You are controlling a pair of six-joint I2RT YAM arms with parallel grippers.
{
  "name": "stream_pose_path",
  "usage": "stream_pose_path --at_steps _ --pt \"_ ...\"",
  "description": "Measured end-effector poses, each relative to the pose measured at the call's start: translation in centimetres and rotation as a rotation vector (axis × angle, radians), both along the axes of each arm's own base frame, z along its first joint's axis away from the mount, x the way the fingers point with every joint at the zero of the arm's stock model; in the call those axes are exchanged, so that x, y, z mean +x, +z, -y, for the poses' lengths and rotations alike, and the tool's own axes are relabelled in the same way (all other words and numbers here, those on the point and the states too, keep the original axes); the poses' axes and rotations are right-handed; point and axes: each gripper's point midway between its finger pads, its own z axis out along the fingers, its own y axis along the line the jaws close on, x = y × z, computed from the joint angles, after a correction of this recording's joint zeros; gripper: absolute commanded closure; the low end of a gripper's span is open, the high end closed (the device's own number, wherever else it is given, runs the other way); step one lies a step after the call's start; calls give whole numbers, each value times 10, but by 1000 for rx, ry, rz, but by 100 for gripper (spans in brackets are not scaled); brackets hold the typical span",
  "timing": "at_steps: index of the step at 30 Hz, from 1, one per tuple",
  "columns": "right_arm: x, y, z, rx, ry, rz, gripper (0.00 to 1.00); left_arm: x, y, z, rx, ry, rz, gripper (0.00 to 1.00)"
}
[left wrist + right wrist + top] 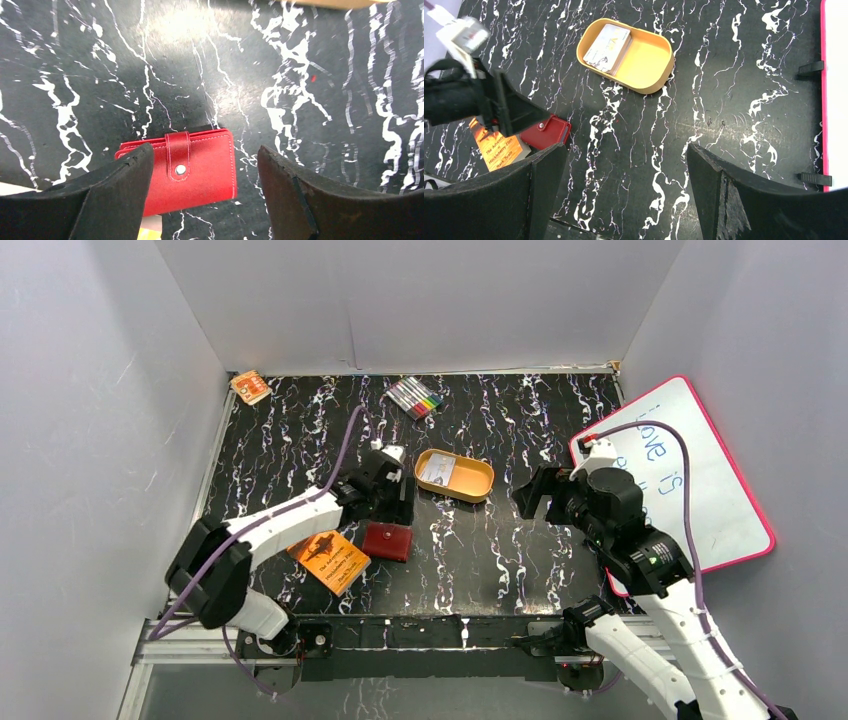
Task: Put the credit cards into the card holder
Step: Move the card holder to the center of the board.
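Now, top view: left hand [397, 510] open, hovering just above the closed card holder [387, 541]; right hand [533, 496] open, well apart.
Left wrist: card holder [192, 167] lies between the open fingers, long axis running finger to finger, one end hidden behind a finger.
Right wrist: credit cards [608, 46] stacked in tin [659, 82], ahead-left of right hand [626, 150].

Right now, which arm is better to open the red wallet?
Left. The left gripper hangs open over the shut card holder; the right gripper is farther off, by the orange tin.
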Motion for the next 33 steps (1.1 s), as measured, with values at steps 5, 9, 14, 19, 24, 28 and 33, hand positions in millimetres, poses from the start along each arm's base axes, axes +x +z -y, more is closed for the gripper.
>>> stream_pose_path --at_steps 5,9,14,19,24,28,33 --pt "3 -6 -3 -1 0 -31 1 11 51 -2 -52 65 87 19" --pt "6 -14 -12 17 11 -92 1 17 95 -10 -101 174 153 19" --pt "2 -21 -29 57 73 -151 1 2 102 -37 -107 326 130 18" --pt "-2 -19 -44 105 147 -171 1 -21 61 -66 -54 430 29 20" --pt "-5 -29 -56 121 205 -218 1 -33 26 -76 -10 461 -68 23" --pt "-13 -35 -59 133 235 -238 1 -28 12 -65 -11 438 -103 25" --pt "-19 -29 -59 150 254 -218 2 -23 -6 -54 -2 391 -134 27"
